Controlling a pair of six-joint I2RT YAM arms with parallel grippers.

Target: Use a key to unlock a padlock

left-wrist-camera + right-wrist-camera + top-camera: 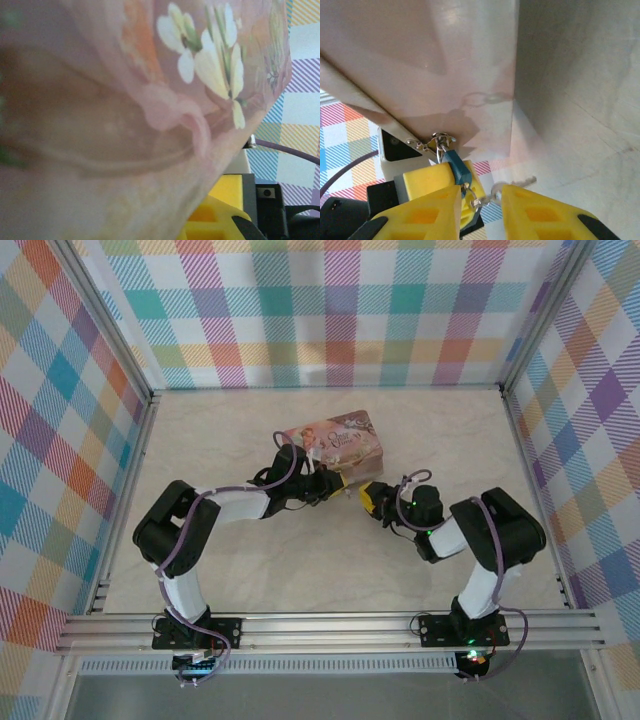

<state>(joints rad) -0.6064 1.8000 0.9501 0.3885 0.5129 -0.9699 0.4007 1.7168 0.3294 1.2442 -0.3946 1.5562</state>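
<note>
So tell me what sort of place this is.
Most likely a robot test cell in a lab, not a home or workshop: a left arm and a right arm bolted to an aluminium rail, a bare marble-look tabletop, and plaid-printed panels walling it in.

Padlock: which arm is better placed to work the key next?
Right: the right gripper flanks the key and teal padlock; the left gripper holds the padlock at the floral box's latch.
</note>
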